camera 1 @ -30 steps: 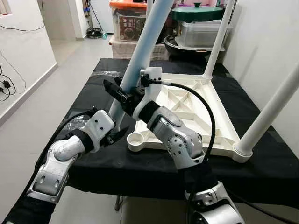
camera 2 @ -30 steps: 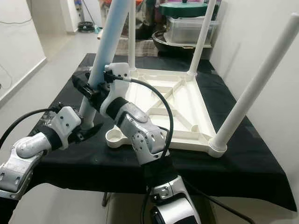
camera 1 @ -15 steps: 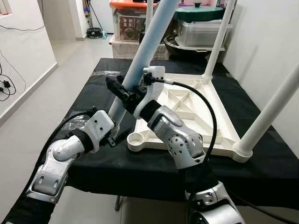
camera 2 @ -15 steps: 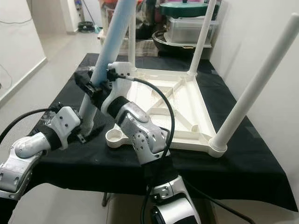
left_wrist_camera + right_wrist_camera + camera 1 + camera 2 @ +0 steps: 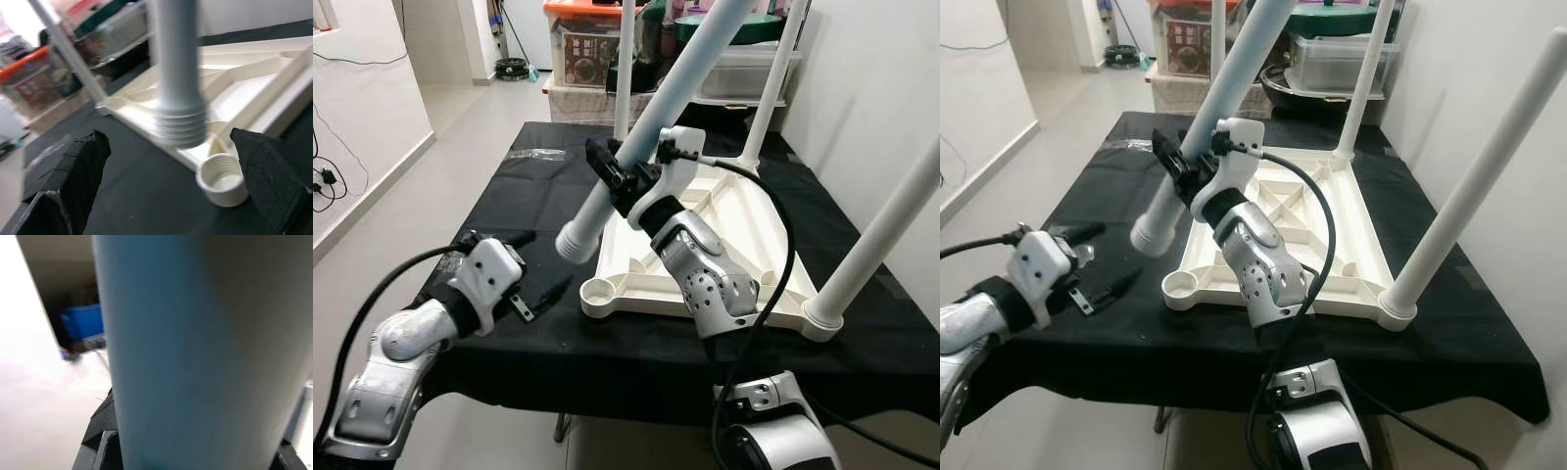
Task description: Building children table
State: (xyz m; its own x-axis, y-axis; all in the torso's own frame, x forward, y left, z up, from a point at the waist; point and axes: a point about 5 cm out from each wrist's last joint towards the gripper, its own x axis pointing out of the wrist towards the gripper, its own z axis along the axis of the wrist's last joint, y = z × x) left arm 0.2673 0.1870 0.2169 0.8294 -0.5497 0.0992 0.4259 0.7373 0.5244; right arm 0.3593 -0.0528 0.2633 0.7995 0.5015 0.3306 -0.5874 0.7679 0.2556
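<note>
My right gripper [image 5: 619, 179] has its jaws pinching the pale blue leg [image 5: 651, 124] partway along its length, holding it tilted in the air above the black-covered bench [image 5: 519, 186]. The leg's threaded lower end [image 5: 180, 128] hangs free, above and just beside the empty round socket [image 5: 598, 291] at the near corner of the upturned white tabletop [image 5: 724, 225], not touching it. That tabletop lies underside up on the bench, its ribs showing, with three white legs already standing in its other corners: one near right [image 5: 881, 230], two at the far side [image 5: 770, 93].

My left gripper [image 5: 521, 274] sits low over the cloth, off to the left of the socket, jaws spread wide and holding nothing; its black fingers [image 5: 80, 174] frame the leg's end and the socket in the wrist view.

Beyond the bench stand storage boxes [image 5: 582, 39] on the floor.
</note>
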